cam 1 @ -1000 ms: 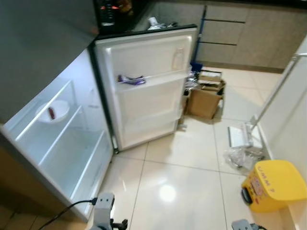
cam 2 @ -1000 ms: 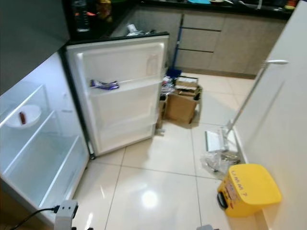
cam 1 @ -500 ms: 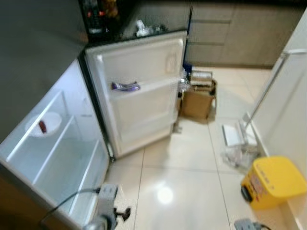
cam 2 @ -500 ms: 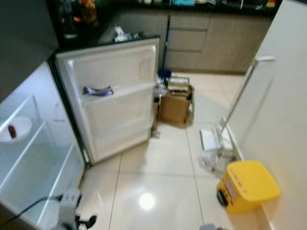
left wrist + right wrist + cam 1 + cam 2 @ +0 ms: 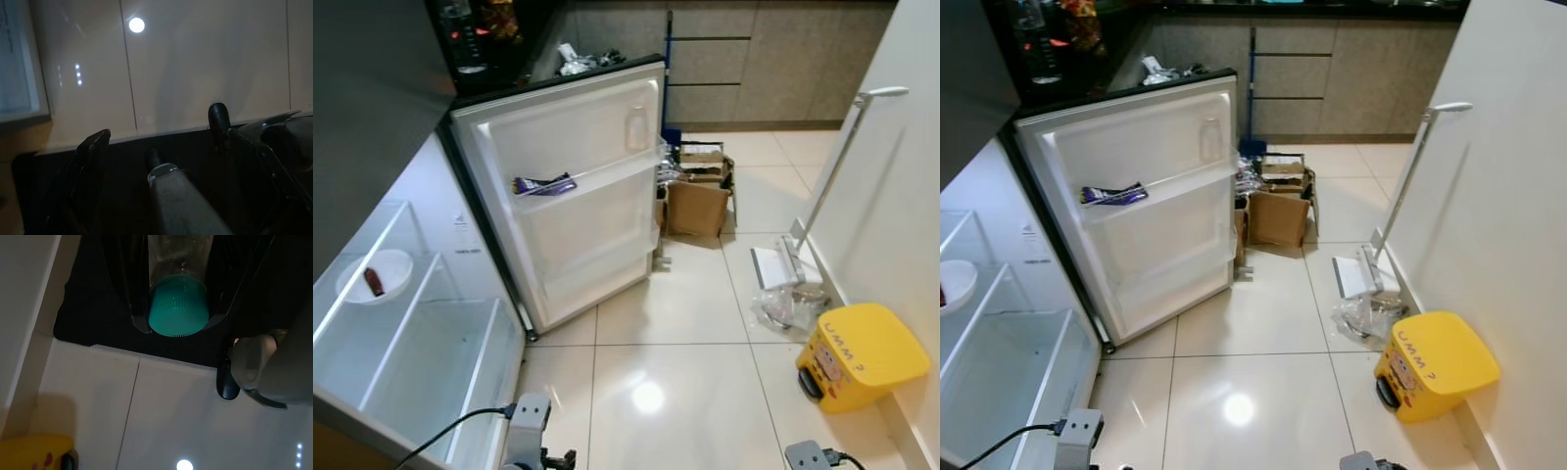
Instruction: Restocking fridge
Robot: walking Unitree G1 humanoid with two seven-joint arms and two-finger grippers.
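A small fridge (image 5: 440, 323) stands open on a pale tiled kitchen floor (image 5: 675, 372), its door (image 5: 573, 201) swung wide and its clear shelves lit from inside. A white bowl (image 5: 374, 276) holding a small red item sits on an upper shelf at the left of the compartment, and a purple packet (image 5: 544, 183) lies in the door's shelf.

The robot's right gripper (image 5: 177, 316) hangs low over the floor, clenched around a clear bottle with a teal cap (image 5: 177, 306); the cap pokes out between the two black fingers (image 5: 139, 308), which press against the bottle on either side. The left gripper (image 5: 156, 127) also points at the floor beside the fridge's lower edge, its fingers (image 5: 95, 147) spread well apart and holding nothing.

Beyond the fridge door, an open cardboard box (image 5: 697, 201) rests on the floor in front of grey-brown cabinets (image 5: 754, 59). Along the white wall to the right, a flat mop (image 5: 783, 264) leans upright with its long handle against the wall, a crumpled clear plastic bag (image 5: 783, 308) lies just beside its head, and a yellow pedal bin (image 5: 857, 352) sits nearer the robot. A dark tabletop (image 5: 489, 39) above the fridge carries bottles and clutter.
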